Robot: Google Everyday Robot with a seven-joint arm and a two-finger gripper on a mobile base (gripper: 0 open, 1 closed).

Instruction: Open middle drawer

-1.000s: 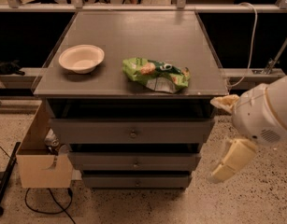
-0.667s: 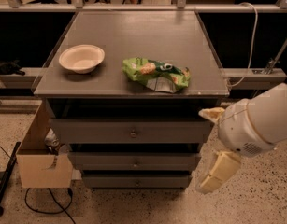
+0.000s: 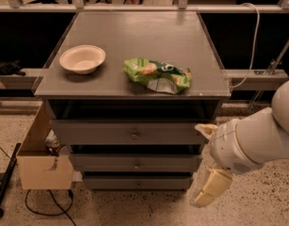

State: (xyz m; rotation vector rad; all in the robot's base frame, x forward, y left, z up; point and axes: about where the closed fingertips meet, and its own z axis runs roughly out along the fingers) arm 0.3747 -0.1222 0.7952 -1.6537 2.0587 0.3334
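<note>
My gripper [image 3: 198,165] hangs off the right front corner of the cabinet [image 3: 134,36], fingers spread wide, holding nothing. The middle drawer [image 3: 111,163] sits shut just left of it, knob untouched.

The matt grey middle drawer [image 3: 101,163] is showing a dull metal knob [image 3: 136,164]; the smooth cream plastic gripper [image 3: 200,165] is hanging by its right end.

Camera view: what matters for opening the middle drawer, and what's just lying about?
Job:
- middle drawer, shut, and its knob
- gripper, jaws apart, right of the drawer fronts

Lying about:
- bowl and snack bag on the cabinet top
- cardboard box on the floor, left
- top drawer, bottom drawer
</note>
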